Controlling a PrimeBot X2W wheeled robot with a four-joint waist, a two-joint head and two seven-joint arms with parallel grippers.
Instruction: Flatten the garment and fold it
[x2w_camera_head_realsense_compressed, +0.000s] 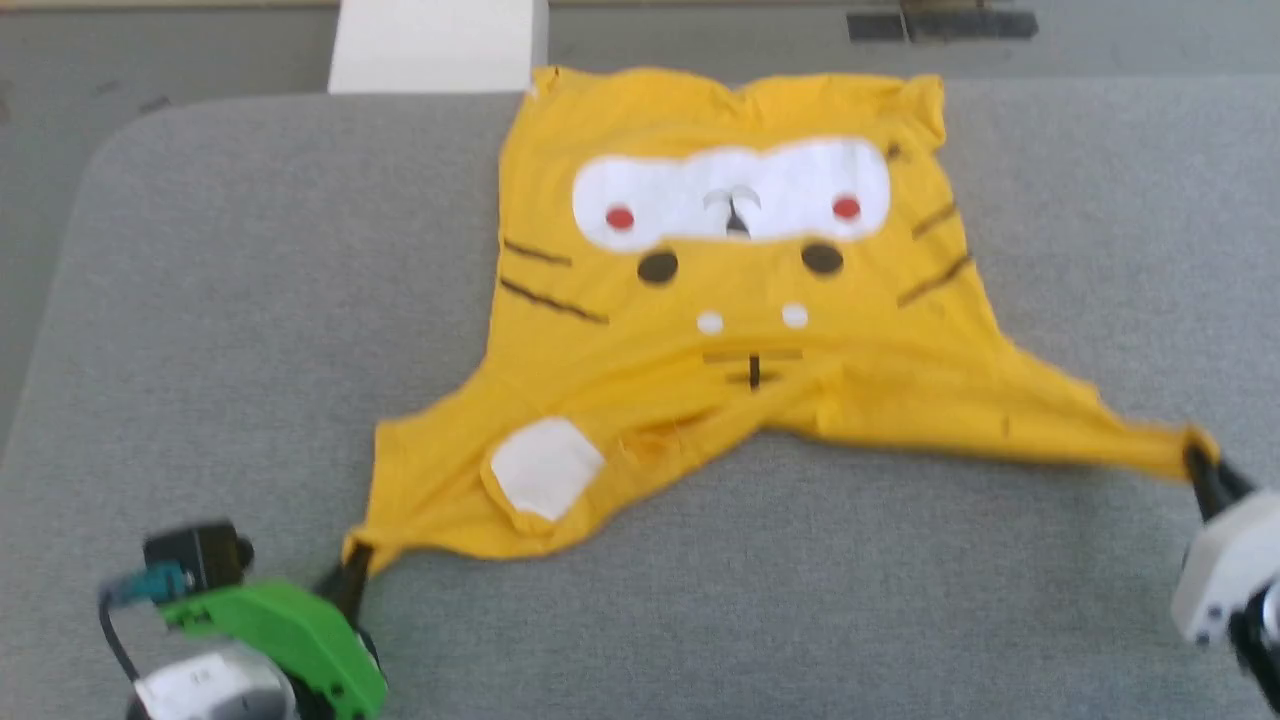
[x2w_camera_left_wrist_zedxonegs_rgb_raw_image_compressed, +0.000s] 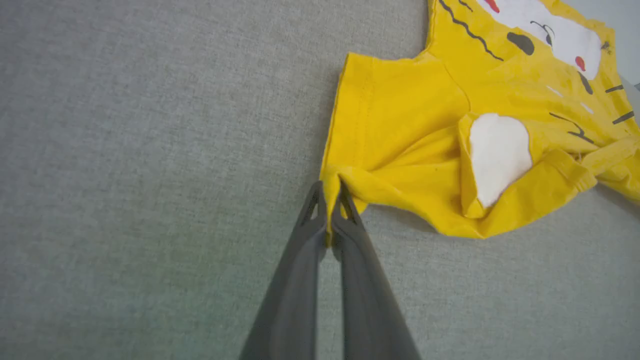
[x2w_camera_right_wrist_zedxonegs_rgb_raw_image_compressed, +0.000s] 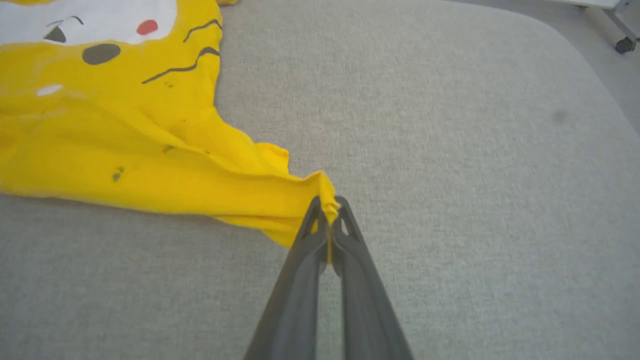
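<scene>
The mustard-yellow T-shirt (x2w_camera_head_realsense_compressed: 730, 310) lies printed side up on the grey padded table (x2w_camera_head_realsense_compressed: 200, 300), its white patches, red dots and black whisker lines showing. Its near edge is rumpled, with a white patch folded over at the lower left. My left gripper (x2w_camera_head_realsense_compressed: 352, 570) is shut on the garment's near left sleeve corner (x2w_camera_left_wrist_zedxonegs_rgb_raw_image_compressed: 340, 177), seen in close-up with the left gripper (x2w_camera_left_wrist_zedxonegs_rgb_raw_image_compressed: 330, 192) pinching yellow cloth. My right gripper (x2w_camera_head_realsense_compressed: 1195, 462) is shut on the near right sleeve tip, pulled out into a taut point; the right gripper (x2w_camera_right_wrist_zedxonegs_rgb_raw_image_compressed: 327, 207) clamps the garment (x2w_camera_right_wrist_zedxonegs_rgb_raw_image_compressed: 150, 150) there.
A white box (x2w_camera_head_realsense_compressed: 435, 45) stands beyond the table's far edge, just left of the shirt's top. Dark tape marks (x2w_camera_head_realsense_compressed: 940, 25) lie on the floor at the back right. A caster wheel (x2w_camera_right_wrist_zedxonegs_rgb_raw_image_compressed: 625, 45) shows past the table's rounded corner.
</scene>
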